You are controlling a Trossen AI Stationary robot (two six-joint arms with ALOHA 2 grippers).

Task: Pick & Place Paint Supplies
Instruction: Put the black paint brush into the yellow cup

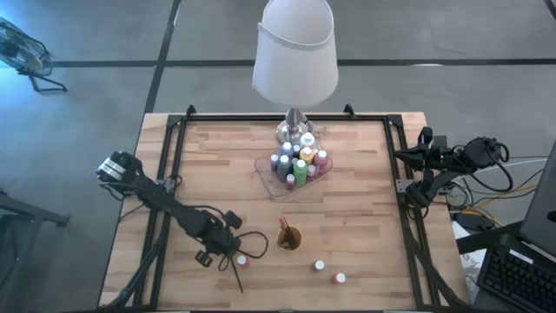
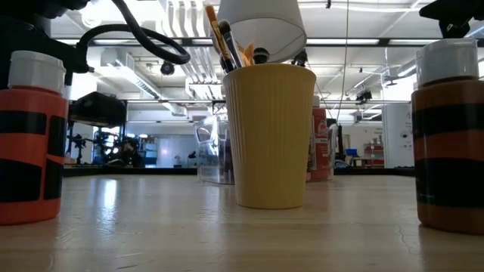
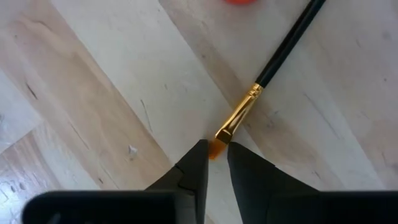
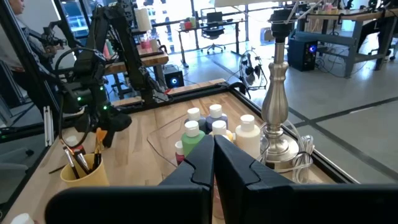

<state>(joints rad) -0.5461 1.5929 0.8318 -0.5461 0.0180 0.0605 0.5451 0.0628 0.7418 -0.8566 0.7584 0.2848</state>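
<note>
A thin black-handled brush (image 3: 283,53) with a gold ferrule and orange bristles lies flat on the wood. In the high view the brush (image 1: 236,276) sits near the table's front, beside a red bottle (image 1: 242,260). My left gripper (image 3: 216,152) stands over its bristle end, closing on it. Two more white-capped bottles (image 1: 319,265) (image 1: 338,278) stand loose to the right. Several bottles (image 1: 297,163) fill the clear tray (image 1: 263,165). The orange cup (image 1: 289,236) holds brushes. My right gripper (image 4: 213,149) is shut and waits at the right table edge. My left gripper is closing on the brush at the orange bristle tip (image 3: 216,148), just past the gold ferrule (image 3: 239,115), between its two fingertips. The fingers come from above, pointing down, across the brush's end. The brush lies flat on the table, its handle running away from the fingers.
A white-shaded lamp (image 1: 295,52) stands at the table's far edge behind the tray. In the low view the cup (image 2: 270,136) stands in the middle between two near bottles (image 2: 26,143) (image 2: 446,143). Bare wood (image 1: 373,217) lies right of the cup.
</note>
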